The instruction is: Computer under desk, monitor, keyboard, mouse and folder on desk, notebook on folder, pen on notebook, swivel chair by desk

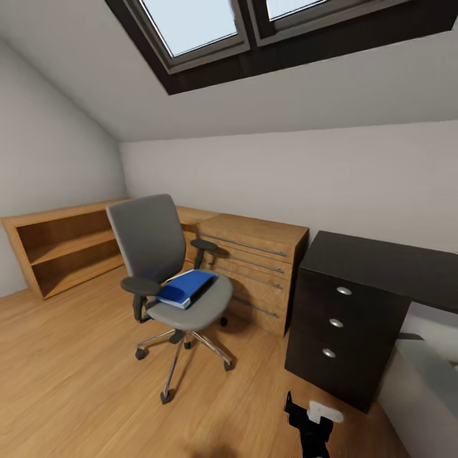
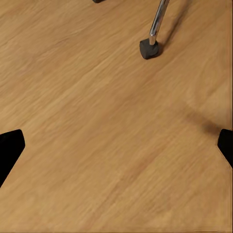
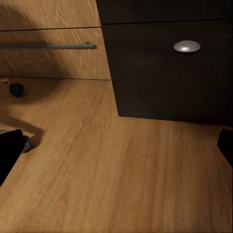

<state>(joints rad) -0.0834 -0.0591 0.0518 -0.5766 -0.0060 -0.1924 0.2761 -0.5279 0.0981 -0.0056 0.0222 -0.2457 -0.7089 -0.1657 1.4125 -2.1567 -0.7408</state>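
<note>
Bedroom | blue folder (image 1: 186, 287) lies on swivel chair (image 1: 166, 267), apart from bare bench (image 1: 381, 262) | both pincers wide, empty | task barely begun

**Inspector A:** Head view: the desk (image 1: 356, 305) runs off the right edge, so its tabletop is cut short. A pale grey box (image 1: 423, 394) at lower right is also cropped, identity undetermined.

**Inspector B:** Noted. The folder (image 1: 186, 287) hides part of the swivel chair (image 1: 168, 273) seat. Left wrist view: one chair leg and caster (image 2: 149, 47), the rest cropped.
</note>
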